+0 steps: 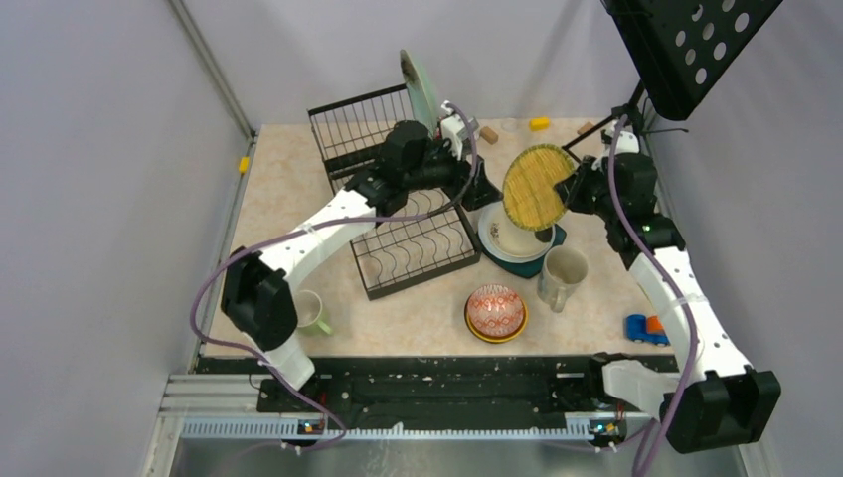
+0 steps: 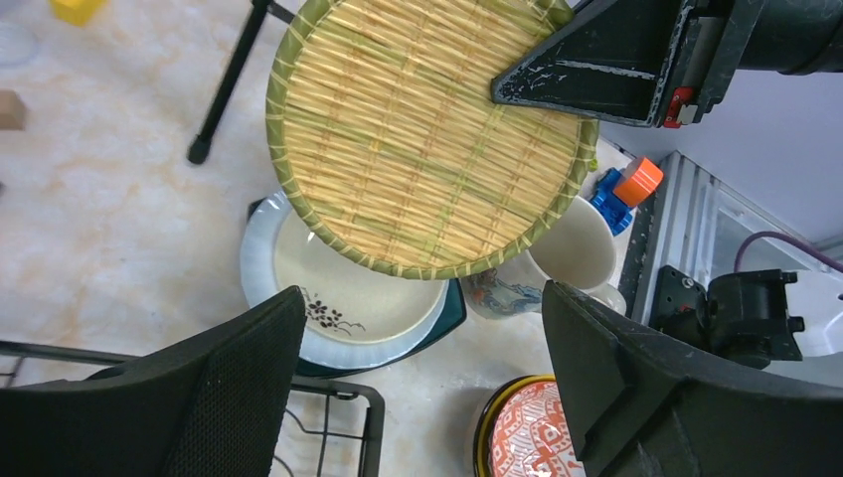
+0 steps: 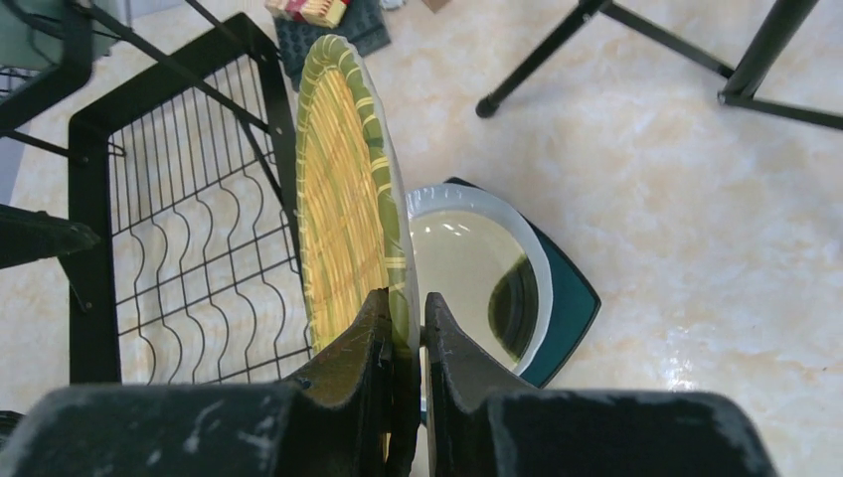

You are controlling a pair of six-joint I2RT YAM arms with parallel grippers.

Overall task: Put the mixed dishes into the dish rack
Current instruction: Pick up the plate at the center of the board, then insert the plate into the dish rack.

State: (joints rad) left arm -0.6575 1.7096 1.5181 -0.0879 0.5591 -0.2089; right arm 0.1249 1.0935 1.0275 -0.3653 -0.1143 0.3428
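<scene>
A round woven plate (image 1: 537, 187), straw-yellow with a green rim, is held on edge in the middle right of the top view, raised off the table (image 1: 298, 199). Its rim is pinched between the two fingers of the right gripper (image 3: 406, 308), which are pressed almost together with only the plate's edge between them. In the right wrist view the plate is seen edge-on and nearly upright.

The left gripper (image 2: 422, 298) is spread wide, and nothing is held between its fingers (image 2: 249, 368). In its own view the face of the woven plate is seen beyond the gap.

The dish rack (image 1: 408, 243) is found in the centre of the top view, left of the held plate. A pale teal plate (image 1: 418, 84) is stood upright at the rack's raised far section. Below the woven plate, a stack of plates (image 1: 512, 243) is laid flat just right of the rack, a small dark flower (image 2: 323, 316) being visible on the top one. A cream mug (image 1: 564, 273) is stood just beside the stack, on its lower right. A red-patterned bowl (image 1: 495, 308) is nested in a yellow-orange bowl (image 1: 481, 334) at lower centre. A light-green mug (image 1: 310, 313) is seen at lower left, a blue toy car (image 1: 646, 328) at lower right and a music stand (image 1: 686, 45) at upper right
</scene>
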